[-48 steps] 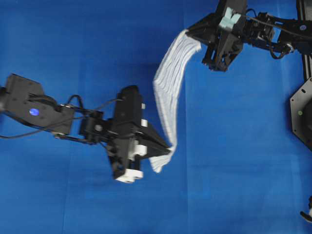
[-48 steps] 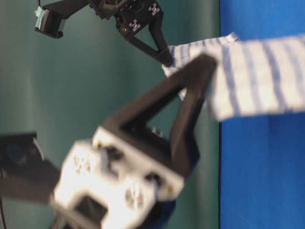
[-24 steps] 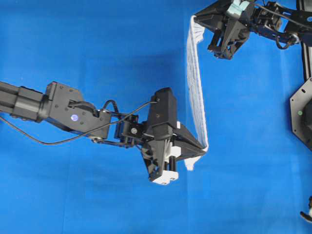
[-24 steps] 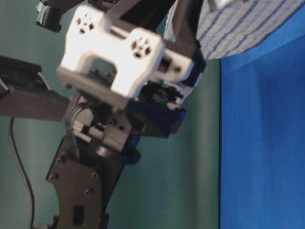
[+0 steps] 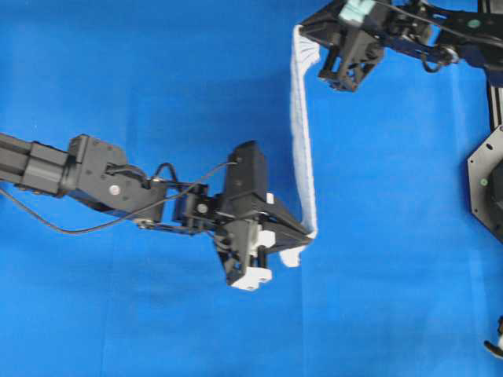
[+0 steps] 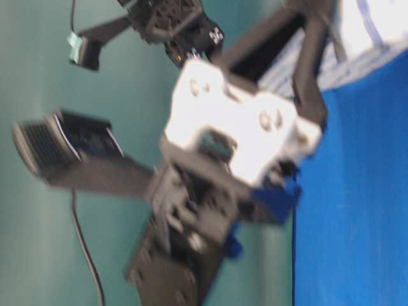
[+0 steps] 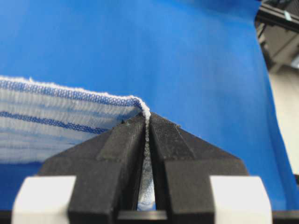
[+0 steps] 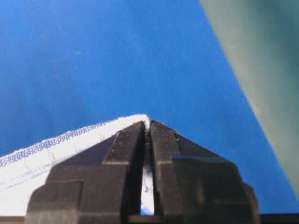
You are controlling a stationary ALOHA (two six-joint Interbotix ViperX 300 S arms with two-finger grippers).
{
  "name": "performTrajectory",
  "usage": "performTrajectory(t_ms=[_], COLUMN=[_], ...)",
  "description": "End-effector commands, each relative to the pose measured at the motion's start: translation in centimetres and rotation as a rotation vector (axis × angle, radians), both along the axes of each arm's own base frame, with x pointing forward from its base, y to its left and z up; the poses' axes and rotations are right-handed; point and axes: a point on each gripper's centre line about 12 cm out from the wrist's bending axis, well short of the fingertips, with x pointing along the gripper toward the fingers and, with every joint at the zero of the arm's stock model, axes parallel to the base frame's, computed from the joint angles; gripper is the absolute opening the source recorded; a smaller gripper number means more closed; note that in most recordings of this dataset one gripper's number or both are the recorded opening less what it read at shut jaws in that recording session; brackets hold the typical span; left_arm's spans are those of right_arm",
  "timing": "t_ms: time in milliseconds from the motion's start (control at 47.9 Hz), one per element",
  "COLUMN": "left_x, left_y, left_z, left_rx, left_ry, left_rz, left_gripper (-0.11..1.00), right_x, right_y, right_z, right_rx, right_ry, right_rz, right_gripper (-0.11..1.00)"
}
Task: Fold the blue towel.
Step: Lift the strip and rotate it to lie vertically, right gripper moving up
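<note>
Above the blue-covered worktop (image 5: pixel 118 314), the blue towel (image 5: pixel 302 149) hangs stretched between both arms, seen edge-on from overhead as a narrow white band running from top centre down toward mid-frame. Cloth white, thin blue stripes visible in left wrist view. Left gripper (image 5: pixel 308 233) clamped tight on the towel's lower corner; a short loose tail droops just below the fingertips. Right gripper (image 5: pixel 302 33) pinched on the upper corner, jaws pressed together over the fabric edge. Table-level view blurred; left arm fills it, striped cloth at top right.
</note>
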Motion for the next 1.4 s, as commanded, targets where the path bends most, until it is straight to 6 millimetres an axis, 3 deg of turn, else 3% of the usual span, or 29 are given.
performTrajectory(t_ms=[0,272,439,961,1086,1232,1316,1378], left_x=[-1.3,-5.1,-5.9,-6.4,-6.2,-6.2,-6.3,-6.4], left_y=[-0.6,-0.6,-1.0,0.6,0.6,0.9,1.0,0.9], left_z=[2.0,0.2,-0.3,-2.1,-2.4,-2.5,-2.5,-2.5], left_rx=[-0.037,-0.103,-0.117,-0.127,-0.13,-0.15,-0.163,-0.165], left_ry=[-0.058,-0.025,-0.009,0.051,0.058,0.063,0.066,0.07], left_rz=[0.006,0.06,0.062,0.119,0.126,0.151,0.166,0.165], left_gripper=[0.02,0.02,0.02,0.02,0.02,0.05,0.21,0.4], right_x=[1.3,5.2,6.9,7.2,7.4,7.5,7.5,7.5], right_y=[-0.9,-1.7,-2.1,-2.3,-2.3,-2.4,-2.4,-2.3], right_z=[0.9,-0.8,-1.7,-3.3,-4.0,-4.2,-4.2,-4.2], right_rx=[-0.019,-0.005,0.008,0.03,0.035,0.027,0.024,0.024], right_ry=[-0.027,-0.001,0.024,0.066,0.079,0.083,0.082,0.082], right_rz=[-0.002,0.024,0.035,0.035,0.036,0.042,0.044,0.046], right_gripper=[0.04,0.04,0.04,0.06,0.19,0.49,0.67,0.75])
